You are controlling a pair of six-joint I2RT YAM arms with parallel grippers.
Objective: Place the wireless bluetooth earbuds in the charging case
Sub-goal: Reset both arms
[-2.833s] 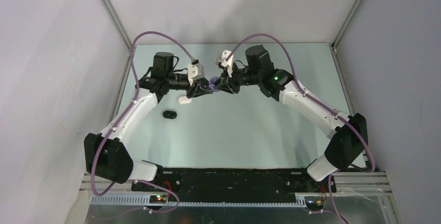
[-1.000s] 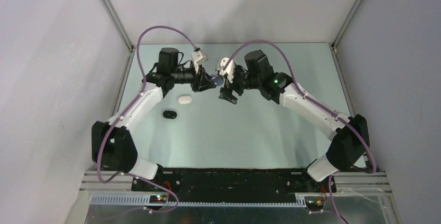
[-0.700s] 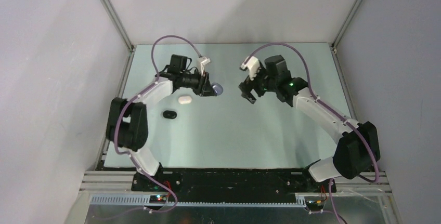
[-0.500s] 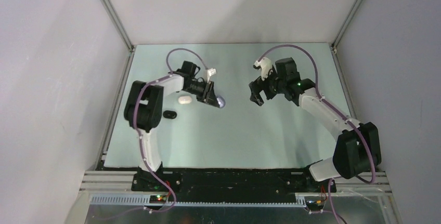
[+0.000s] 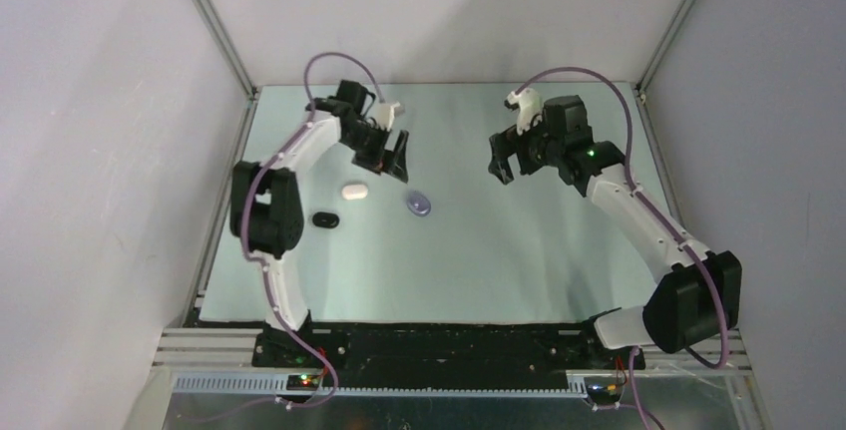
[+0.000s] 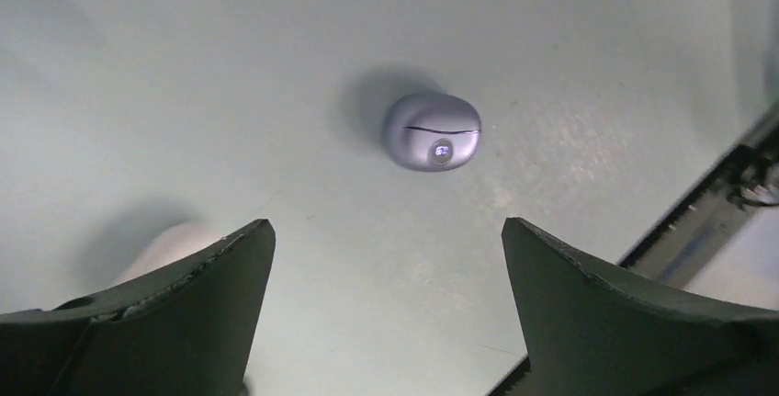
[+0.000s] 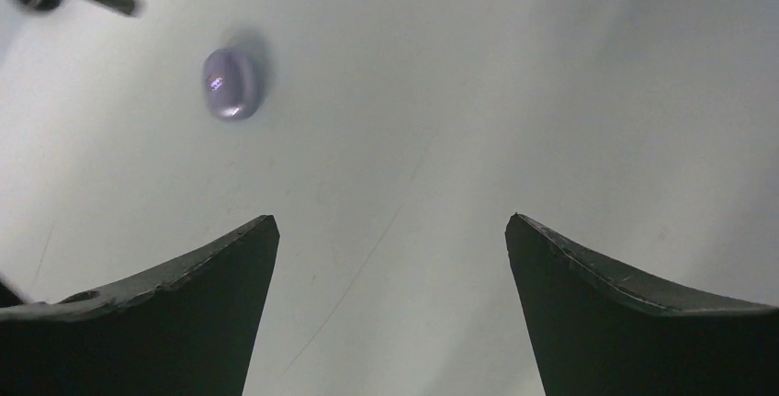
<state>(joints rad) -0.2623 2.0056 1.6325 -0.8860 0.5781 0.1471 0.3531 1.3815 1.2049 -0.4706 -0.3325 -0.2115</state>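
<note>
Your left gripper and right gripper both hang over the pale green tabletop, jaws spread wide and holding nothing. The closed, glossy lavender pebble-shaped charging case lies free at 5 o'clock from the left gripper. No loose wireless bluetooth earbuds show anywhere. Expect the case to be light, hard and slippery. Pinch it across its narrow width, below the lid seam.

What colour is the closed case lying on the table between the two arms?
The case is lavender-purple with a small lit indicator on its front; the left wrist view shows it best.
</note>
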